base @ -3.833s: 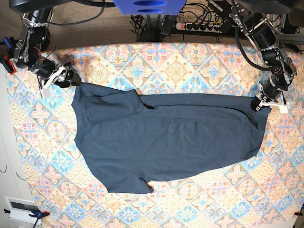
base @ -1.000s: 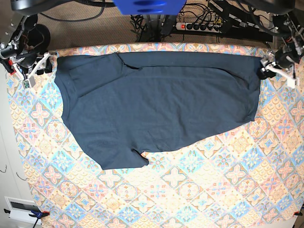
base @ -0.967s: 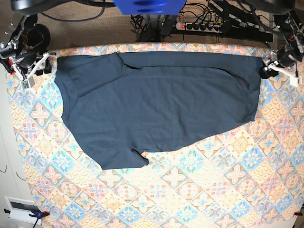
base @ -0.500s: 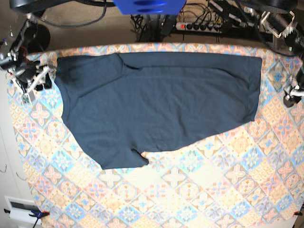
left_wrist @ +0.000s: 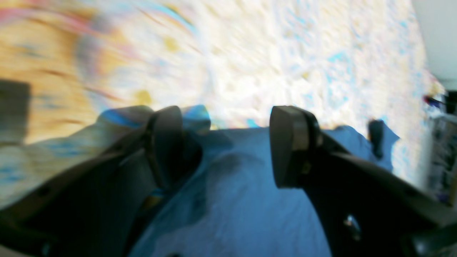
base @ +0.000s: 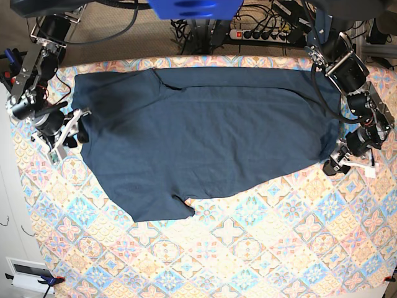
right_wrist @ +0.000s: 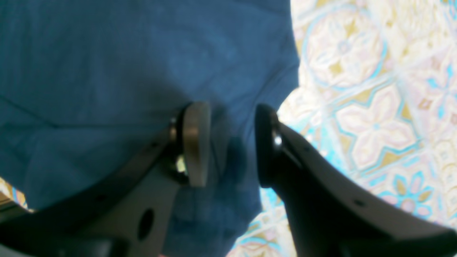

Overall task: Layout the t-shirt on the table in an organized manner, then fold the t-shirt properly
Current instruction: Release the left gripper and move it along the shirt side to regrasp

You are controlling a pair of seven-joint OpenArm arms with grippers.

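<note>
Garment: t-shirt [base: 205,133], dark navy, lying flat on the table [base: 260,254] toward its 12 o'clock half, top edge straight along the far border, collar end at 9 o'clock, hem end at 3 o'clock. Lower edge runs on a slant; one sleeve [base: 162,208] juts out at 6 o'clock, and the near half looks narrower than the far half.

Step in hand, as judged: finishing the layout by taking the two near corners and drawing them toward 6 o'clock. To do it well, each pincer should pinch only the edge layer, low to the cloth, and both should pull evenly so the straight far edge is not dragged askew.

Right gripper [right_wrist: 228,142]: at 9 o'clock of the shirt, arm reaching down from the far corner, jaws parted partway with navy fabric beneath and between them; nothing clamped.

Left gripper [left_wrist: 228,146]: at 3 o'clock, by the lower hem corner, forearm bent down and inward, jaws standing well apart over the shirt's edge, empty. Wrist view is blurred, so contact with the cloth cannot be told.
</note>
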